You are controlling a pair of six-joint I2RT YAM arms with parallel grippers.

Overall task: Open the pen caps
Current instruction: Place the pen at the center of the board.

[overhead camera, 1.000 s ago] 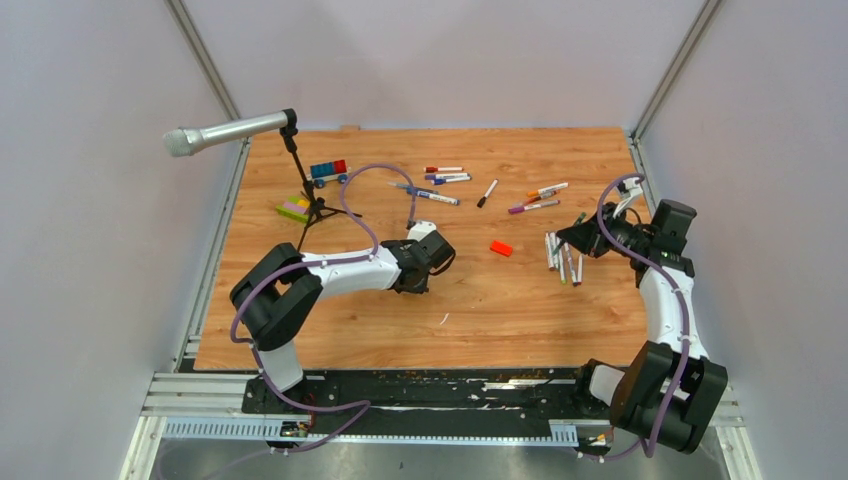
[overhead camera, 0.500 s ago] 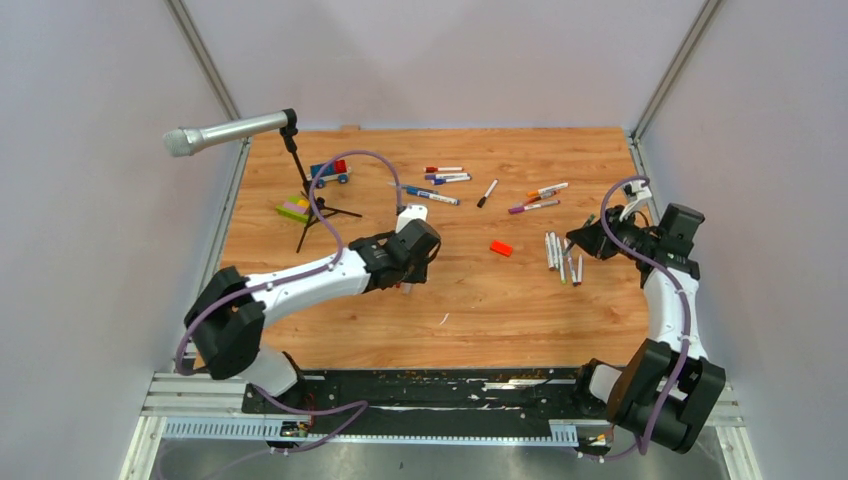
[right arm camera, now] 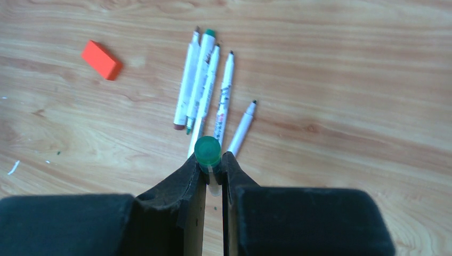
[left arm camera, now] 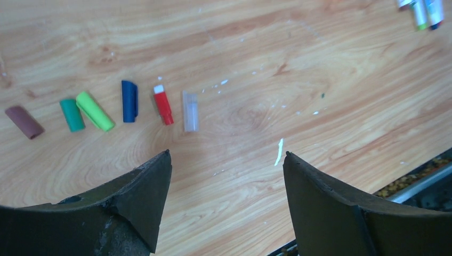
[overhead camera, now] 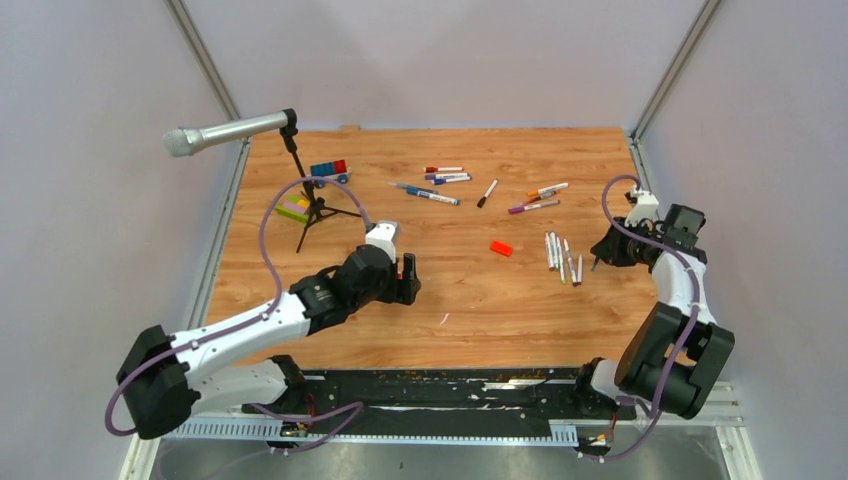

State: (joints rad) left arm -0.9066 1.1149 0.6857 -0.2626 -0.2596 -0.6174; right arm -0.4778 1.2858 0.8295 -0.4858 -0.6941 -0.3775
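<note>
**ROUGHLY HALFWAY THROUGH UNCAPPING**

Counted six loose pen caps in left wrist view, set in a rough row on the table (left arm camera: 320, 64): brown cap (left arm camera: 24, 122), teal cap (left arm camera: 72, 114), lime cap (left arm camera: 95, 111), blue cap (left arm camera: 129, 101), red cap (left arm camera: 163, 105), clear cap (left arm camera: 190, 110). Found left jaws spread wide over bare wood on near side of that row, nothing btwn them, nothing touched. Found right jaws pinched almost shut on a green-ended pen (right arm camera: 207, 151), held clear of the table and end-on to the cam. Couldn't tell if that green end was a cap or just the barrel's plug.

Spotted five uncapped pens (right arm camera: 201, 74) bunched on the table just beyond right jaws, tips bare, w/ orange-red block (right arm camera: 102, 60) off to one side, apart from them. Tallied six caps vs. five bare pens plus the held one, so reckoned that held pen prob. already opened.

Picked out more pens in top view toward far edge: far-left pens (overhead camera: 447, 178), black-ended pen (overhead camera: 487, 193), far-right pens (overhead camera: 533, 207), approx eight in all. Looked capped still, but too small to swear to.

Judged work a bit under half done. Left to do, by that reading: held pen laid w/ bare bunch, then each far pen fetched, pulled apart btwn both arms, cap added to the row.
</note>
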